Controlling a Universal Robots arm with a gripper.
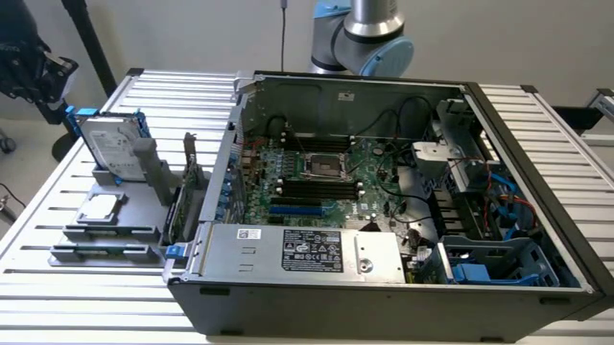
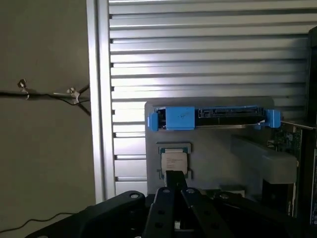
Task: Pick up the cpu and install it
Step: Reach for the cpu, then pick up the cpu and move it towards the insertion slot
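- Little of the task is done, as we judge it: the small flat square cpu with a silvery metal top and thin pale rim (image 2: 174, 162) lies flat in its shallow nest on the grey fixture block (image 2: 218, 163). That block sits on the slatted aluminium table (image 2: 198, 49), outside the open dark grey computer case (image 1: 384, 305).
- The black two-fingered gripper (image 2: 173, 174) has its jaws clenched together with nothing between them, so the cpu has not been picked up.
- In the wrist view the gripper's tip lines up with the near edge of the cpu. We cannot tell whether it touches the chip or hangs above it.
- Both the pick and the install are left. The square metal-framed socket (image 1: 324, 167) on the green motherboard (image 1: 357, 198) inside the case looks unoccupied to us, though it is too small to be sure.
- The large silver hard drive with blue rails (image 1: 111, 147) stands upright on the same fixture, just beside the cpu's nest.
- Hard to make out: the print on the cpu's top, and whether the socket's retaining frame is raised or down.
- Cut off: a black bulky shape (image 1: 24, 65) at the exterior view's left edge. We cannot say what it is.
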